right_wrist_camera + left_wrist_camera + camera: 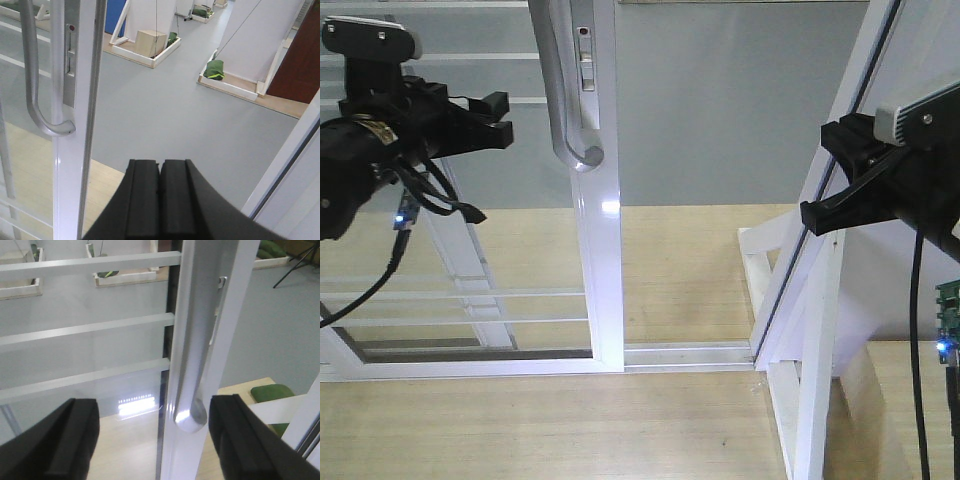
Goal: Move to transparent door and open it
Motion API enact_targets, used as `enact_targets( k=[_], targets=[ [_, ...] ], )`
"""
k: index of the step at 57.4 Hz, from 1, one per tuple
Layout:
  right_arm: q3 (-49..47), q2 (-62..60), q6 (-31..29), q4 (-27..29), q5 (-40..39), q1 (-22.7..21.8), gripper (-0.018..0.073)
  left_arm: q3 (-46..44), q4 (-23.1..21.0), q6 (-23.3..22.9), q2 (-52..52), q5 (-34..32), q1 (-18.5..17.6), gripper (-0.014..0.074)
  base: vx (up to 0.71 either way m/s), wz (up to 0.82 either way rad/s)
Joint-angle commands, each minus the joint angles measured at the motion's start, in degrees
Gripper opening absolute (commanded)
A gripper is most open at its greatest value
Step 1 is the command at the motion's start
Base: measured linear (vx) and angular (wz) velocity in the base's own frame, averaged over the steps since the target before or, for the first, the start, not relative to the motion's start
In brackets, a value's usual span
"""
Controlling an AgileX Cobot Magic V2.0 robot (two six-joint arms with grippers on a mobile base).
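Observation:
The transparent door (600,260) stands straight ahead, a white-framed glass panel crossed by thin white bars. Its curved grey handle (563,110) runs down the edge stile and hooks in at the bottom. My left gripper (495,118) is open, at handle height, just left of the stile and short of it. In the left wrist view the handle (192,390) and stile show between the spread black fingers (55,440), nearer the right one, and nothing touches. My right gripper (823,205) hangs shut and empty off to the right. Its closed fingertips (160,167) face the doorway, right of the handle (35,100).
A slanted white-framed panel (820,270) on a white base stands close by the right arm. The door's bottom track (680,355) crosses the wooden floor. Beyond the opening lies grey floor with a cardboard box (150,42) and green bags (216,70).

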Motion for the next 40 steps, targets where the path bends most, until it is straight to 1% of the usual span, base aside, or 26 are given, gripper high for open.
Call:
enact_targets(
  k=[1,7,11,22,26,40],
  targets=[
    [-1.65,-1.12,-0.76,0.27,-4.3,-0.23,-0.0006,-1.97,-0.17,-0.85,0.74,-10.72,-1.5,0.0566,0.0,0.0],
    [-1.65,-1.12,-0.76,0.27,-4.3,-0.23,-0.0006,-2.02,-0.15,-0.85,3.56,-15.85,-2.88,0.0566,0.0,0.0],
    [-1.65,-1.12,-0.76,0.27,-4.3,-0.23,-0.0006,-2.02,-0.15,-1.75,5.23,-18.55,-2.93,0.0566,0.0,0.0],
    [-1.65,-1.12,-0.88,0.27,-4.24,-0.23,-0.0006,-2.28,0.43,-1.88,8.67,-23.32,-3.38,0.0566,0.0,0.0],
    [-1.65,-1.12,-0.97,0.27,-4.23,-0.23,-0.0006,-3.91,0.31,-1.88,10.04,-22.88,-3.5,0.0566,0.0,0.0],
    [-1.65,-1.12,-2.52,0.21,-3.98,-0.23,-0.0006,-13.98,0.31,-1.88,15.85,-17.92,-3.5,0.0566,0.0,0.0]
  ],
)
